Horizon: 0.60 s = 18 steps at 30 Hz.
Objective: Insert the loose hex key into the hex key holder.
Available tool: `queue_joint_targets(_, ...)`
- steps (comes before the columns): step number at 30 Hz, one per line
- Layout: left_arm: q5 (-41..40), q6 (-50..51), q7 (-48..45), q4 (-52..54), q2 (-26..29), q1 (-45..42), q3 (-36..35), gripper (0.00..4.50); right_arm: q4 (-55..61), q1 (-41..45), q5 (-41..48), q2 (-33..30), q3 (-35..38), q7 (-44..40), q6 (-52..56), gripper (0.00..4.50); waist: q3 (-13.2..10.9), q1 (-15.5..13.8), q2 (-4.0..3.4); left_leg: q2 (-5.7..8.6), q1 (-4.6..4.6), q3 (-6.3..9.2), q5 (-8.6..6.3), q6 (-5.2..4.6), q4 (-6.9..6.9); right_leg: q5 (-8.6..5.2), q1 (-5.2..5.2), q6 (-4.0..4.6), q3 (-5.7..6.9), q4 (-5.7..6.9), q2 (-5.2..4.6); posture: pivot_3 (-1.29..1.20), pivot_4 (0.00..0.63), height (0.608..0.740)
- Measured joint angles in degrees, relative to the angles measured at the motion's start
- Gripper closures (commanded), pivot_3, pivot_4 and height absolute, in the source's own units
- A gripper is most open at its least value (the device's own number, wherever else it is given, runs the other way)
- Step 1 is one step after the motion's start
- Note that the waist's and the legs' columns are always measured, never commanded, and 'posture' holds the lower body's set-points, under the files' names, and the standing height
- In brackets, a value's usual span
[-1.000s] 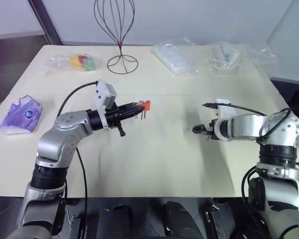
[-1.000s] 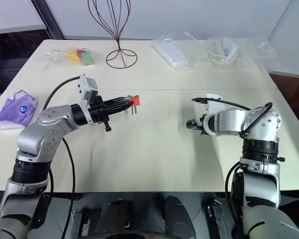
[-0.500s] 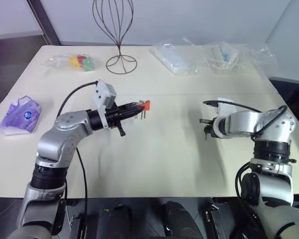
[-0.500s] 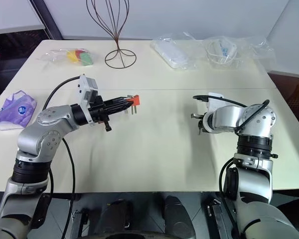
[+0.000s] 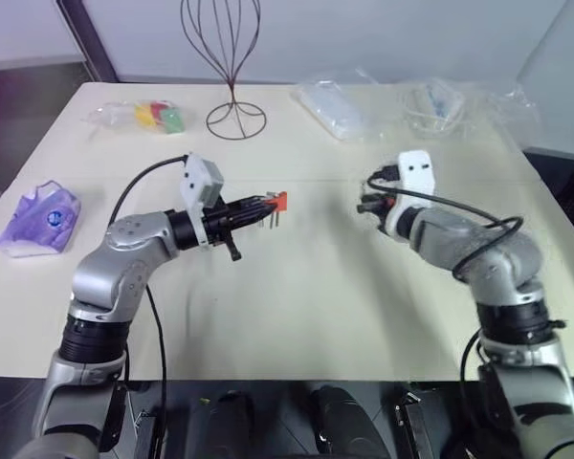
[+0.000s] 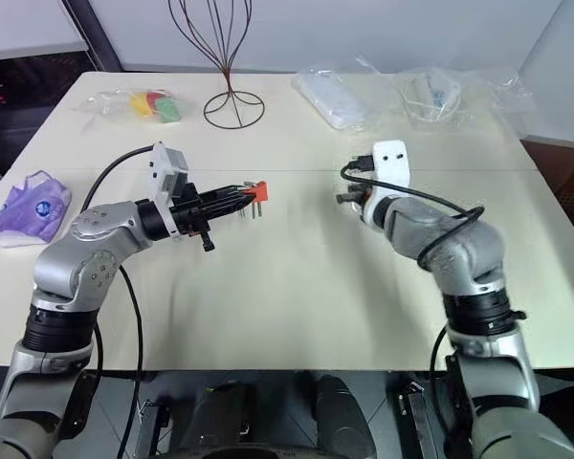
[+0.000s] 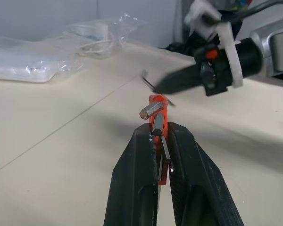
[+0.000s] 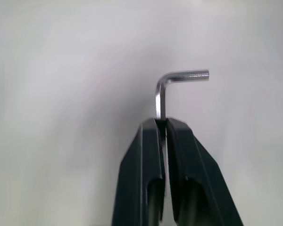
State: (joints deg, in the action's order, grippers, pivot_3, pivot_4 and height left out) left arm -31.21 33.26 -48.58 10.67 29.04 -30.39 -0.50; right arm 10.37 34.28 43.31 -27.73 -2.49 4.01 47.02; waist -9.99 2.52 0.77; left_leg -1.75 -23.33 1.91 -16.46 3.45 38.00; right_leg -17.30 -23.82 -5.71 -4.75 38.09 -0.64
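Jaws on both arms are clamped shut, each on its own small part. Over the wide cream table point(image 5: 297, 316), the left gripper point(image 5: 264, 204) holds the red hex key holder point(image 5: 279, 202) in the air, well above the surface, with a few short grey keys hanging from the block. The right gripper point(image 5: 364, 204) points across toward it, with open table between the two, and pinches the long leg of the loose hex key point(image 8: 166, 92) so that the bent end sticks out past the fingertips.

Judging from this, the step in hand is bringing the key across to the holder and lining it up with a free slot. To do it well, the right arm should likely travel slowly and keep its grip firm, since the key is thin and could twist between the jaws. The free end should meet the slot squarely, while the left arm keeps the holder steady.

From the head, both arms, a wire stand point(image 5: 231, 67), some clear bags point(image 5: 340, 110) and a purple pack point(image 5: 36, 218) are visible, but the key is too small to make out. The right wrist view shows the key's bend and its grip plainly. The left wrist view shows the holder end-on between its fingers point(image 7: 137, 174), with the other gripper blurred just beyond it. Which slot is empty cannot be told.
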Motion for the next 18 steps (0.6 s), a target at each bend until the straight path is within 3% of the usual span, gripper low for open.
queue_joint_targets(5, 0.61, -0.13, 0.12, -2.67, -0.51, -2.51, 0.21, 4.5, -1.62, -0.85, -12.5, 6.92, -4.16, -17.47, -28.28, 4.47, 0.0, 0.11, 0.0, -0.01, 0.03, -0.01, 0.0, 0.01, 0.04, 0.01, -0.01, 0.0, 0.0, 0.07, 0.0, 0.0, 0.15, 0.74)
queue_joint_targets(8, 0.78, -0.3, -0.02, -3.74, -0.5, -3.42, 0.25, 4.5, -4.25, -0.86, -17.4, 11.19, -7.22, -24.72, -39.16, 4.47, 0.0, 0.04, 0.0, -0.02, 0.04, 0.01, 0.02, 0.03, 0.05, 0.02, -0.02, 0.0, 0.02, 0.13, -0.01, 0.0, 0.15, 0.74)
queue_joint_targets(12, 0.79, -0.33, -0.42, -3.89, -0.35, -3.67, 0.26, 4.5, -7.74, -0.89, -18.28, 18.49, -8.09, -30.02, -45.98, 4.47, 0.0, 0.01, 0.0, -0.04, 0.04, 0.01, 0.05, 0.09, 0.09, 0.02, -0.03, 0.01, 0.02, 0.2, -0.06, 0.0, 0.15, 0.74)
queue_joint_targets(18, 0.78, -0.27, -0.48, -3.9, 0.17, -4.0, 0.19, 4.5, -10.65, -1.14, -19.87, 22.93, -7.79, -32.68, -50.27, 4.47, 0.0, -0.11, 0.0, -0.01, 0.05, 0.02, 0.08, 0.15, 0.13, 0.02, -0.03, 0.0, 0.04, 0.26, -0.12, 0.0, 0.15, 0.74)
